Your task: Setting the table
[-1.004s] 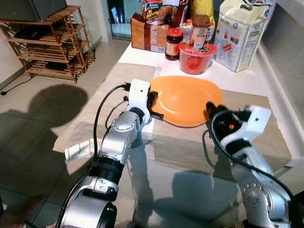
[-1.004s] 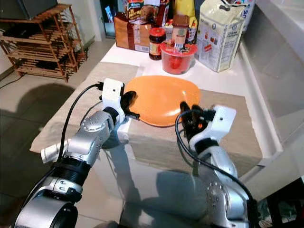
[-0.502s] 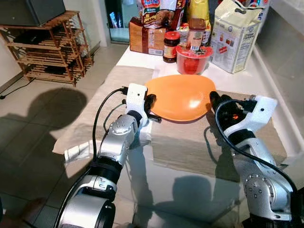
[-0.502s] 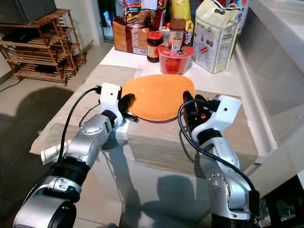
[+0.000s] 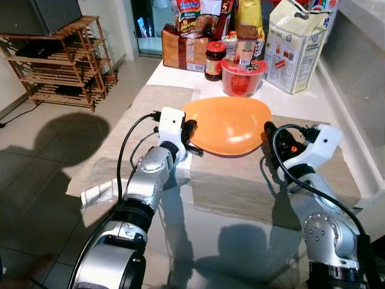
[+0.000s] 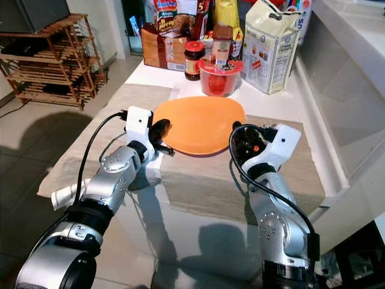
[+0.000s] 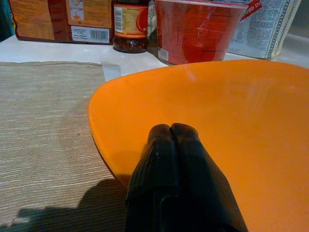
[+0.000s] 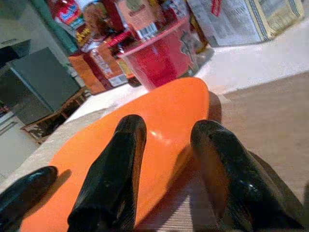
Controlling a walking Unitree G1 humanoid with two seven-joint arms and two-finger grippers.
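An orange plate lies on a beige placemat on the table. My left gripper is at the plate's left rim. Its two black fingers are shut against each other and their tips rest over the rim of the orange plate. My right gripper is at the plate's right rim and stands open. One of its fingers is over the orange plate; the other is over the mat beside it. In the left eye view the right gripper touches the plate's edge.
Just behind the plate stand a red tub, a dark jar, food packets and a white paper bag. A wooden rack stands on the floor to the left. A white roll lies at the mat's left edge. The near tabletop is glossy.
The camera has shifted, so the whole scene sits differently. The plate looks about the same on the mat as a second ago. Both grippers keep their places at its rims.
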